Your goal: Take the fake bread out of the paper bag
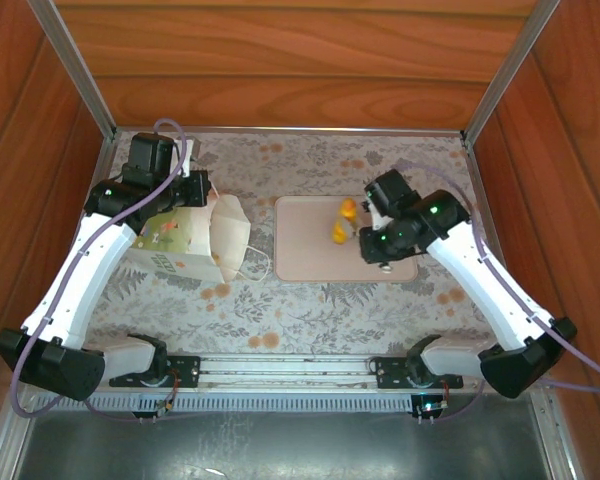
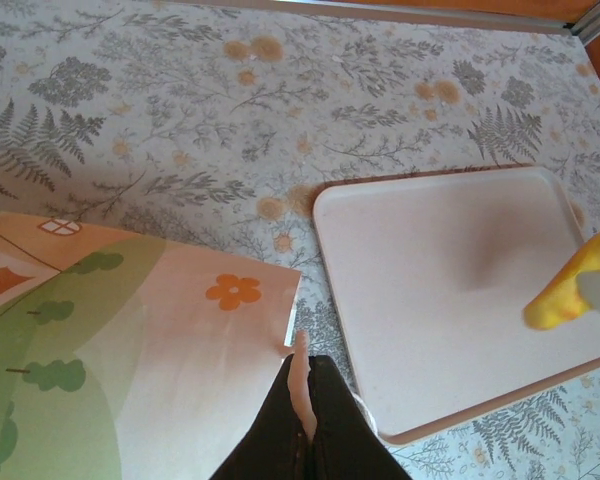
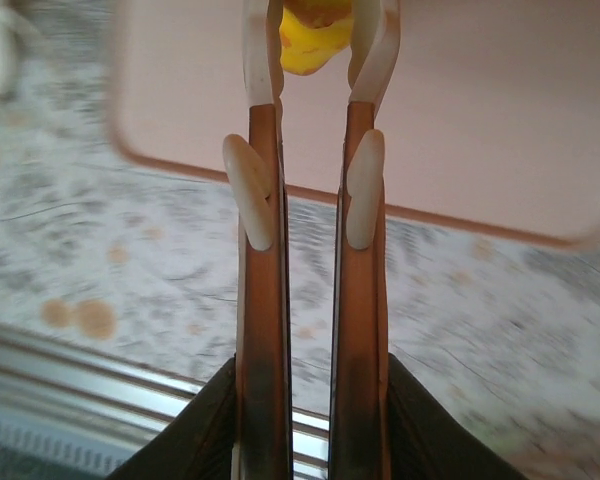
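as i am working outward from the arm bases, i am listing what each view is showing.

item one: table cover (image 1: 310,310), matt cloth printed with grey ferns and orange blotches, lying flat.

item two: right gripper (image 3: 320,20), long brown fingers with cream pads. its jaws are part closed and clamping a piece of fake bread (image 3: 305,50), which is small, rounded and glossy, yellow shading to orange. the piece is sitting right between the tips, ahead of the wrist.

item three: tray (image 1: 300,260), a flat pinkish-beige rounded rectangle with a low rim, its long axis running left to right. i am judging the piece to be hanging over it; whether the two are touching i cannot tell. the set-down spot is lying straight below the jaws, and the right arm is the nearer one.

item four: paper bag (image 1: 180,245), cream paper with green and orange print, lying on its side left of the tray, mouth gaping toward it.

item five: left gripper (image 2: 302,375), jaws shut on nothing, up over the bag.
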